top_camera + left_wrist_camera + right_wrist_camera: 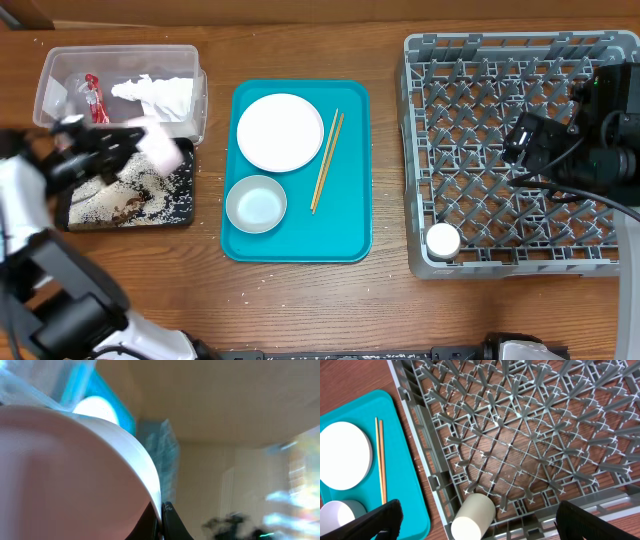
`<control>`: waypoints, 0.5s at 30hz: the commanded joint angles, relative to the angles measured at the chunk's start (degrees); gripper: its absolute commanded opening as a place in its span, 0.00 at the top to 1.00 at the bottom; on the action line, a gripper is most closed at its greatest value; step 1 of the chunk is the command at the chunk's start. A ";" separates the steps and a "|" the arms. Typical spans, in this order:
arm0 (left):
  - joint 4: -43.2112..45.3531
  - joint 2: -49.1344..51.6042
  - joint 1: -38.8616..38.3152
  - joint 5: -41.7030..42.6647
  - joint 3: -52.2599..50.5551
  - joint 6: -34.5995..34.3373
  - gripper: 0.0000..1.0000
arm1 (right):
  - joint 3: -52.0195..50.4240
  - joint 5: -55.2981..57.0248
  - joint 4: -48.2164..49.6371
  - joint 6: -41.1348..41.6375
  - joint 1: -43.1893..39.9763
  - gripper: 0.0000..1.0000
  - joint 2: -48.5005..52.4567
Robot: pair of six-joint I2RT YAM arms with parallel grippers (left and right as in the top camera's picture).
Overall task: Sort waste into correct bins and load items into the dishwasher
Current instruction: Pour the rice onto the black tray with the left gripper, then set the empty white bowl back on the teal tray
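My left pincer [135, 143] grips the pale pink bowl [160, 148] over the 1 o'clock corner of the rice-strewn black tray [190, 205], at 9 o'clock from the teal tray [350, 200]. My right pincer [481, 522] gapes wide above the grey rack [520, 265], with the white cup [472, 519] in the rack's 7 o'clock corner.

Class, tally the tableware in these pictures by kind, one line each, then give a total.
Plate: 1
Bowls: 2, a white bowl and a pink bowl
Cup: 1
Chopsticks: 2
Total: 6
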 commanded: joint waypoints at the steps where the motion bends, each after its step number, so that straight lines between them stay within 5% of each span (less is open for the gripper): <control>1: -0.15 -8.13 -12.44 -17.68 6.67 0.61 0.96 | -0.35 -0.22 0.31 -0.44 -0.22 0.00 0.00; 9: -0.66 -9.57 -47.21 -52.70 11.56 -1.86 0.96 | -0.35 -0.20 0.28 -0.44 -0.22 0.00 0.00; 15: -3.61 -1.07 -65.59 -67.32 11.54 -4.15 0.96 | -0.35 -0.22 0.26 -1.70 -0.22 0.00 0.00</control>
